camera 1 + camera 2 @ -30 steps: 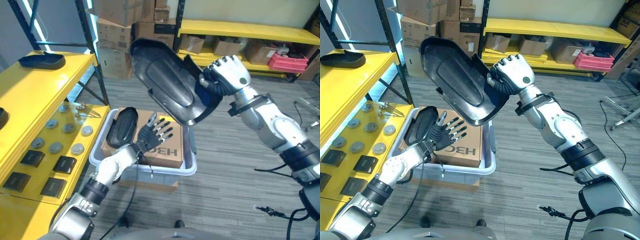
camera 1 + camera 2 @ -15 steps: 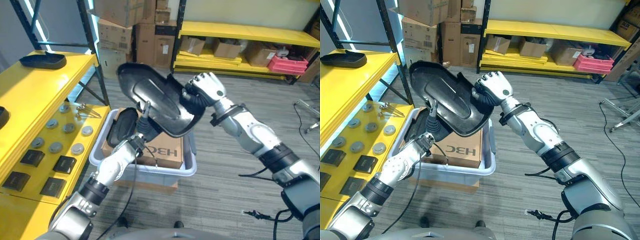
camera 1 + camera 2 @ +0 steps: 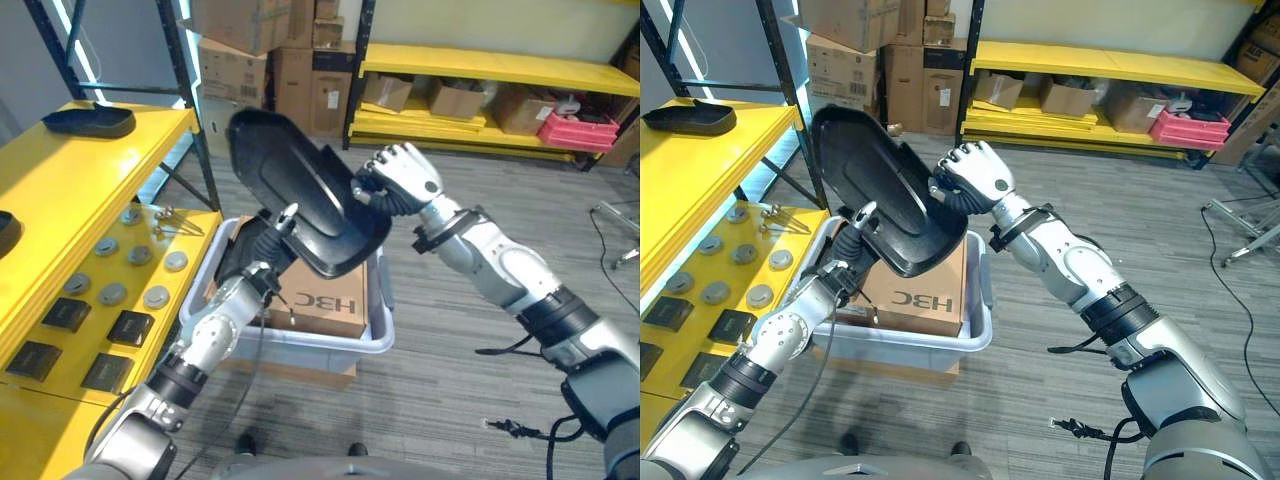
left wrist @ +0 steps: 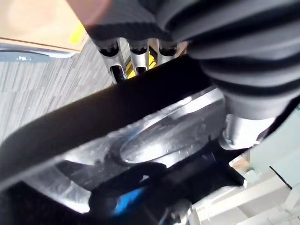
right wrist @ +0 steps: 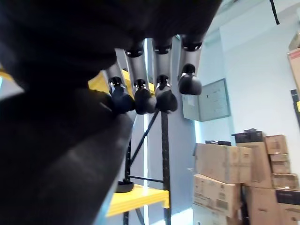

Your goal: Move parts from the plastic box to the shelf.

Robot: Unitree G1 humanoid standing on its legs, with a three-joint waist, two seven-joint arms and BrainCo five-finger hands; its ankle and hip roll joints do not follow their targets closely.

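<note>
Lowered and swung leftward since the earlier frames, the large black part (image 3: 883, 195) is held above the plastic box (image 3: 902, 342), right hand (image 3: 973, 178) curled round its edge. Left hand (image 3: 268, 252) fingers reach its underside; their grip cannot be told. A cardboard carton (image 3: 920, 285) lies in the box, beside the yellow shelf (image 3: 95, 190).

Stacked cardboard boxes (image 3: 255, 45) behind; pink crate (image 3: 578, 124) on far rack (image 3: 500, 68)

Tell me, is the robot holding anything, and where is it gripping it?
Yes: the right hand grips the large black shell part by its upper right edge, above the plastic box. The left hand reaches under its lower edge; its grip cannot be told.
</note>
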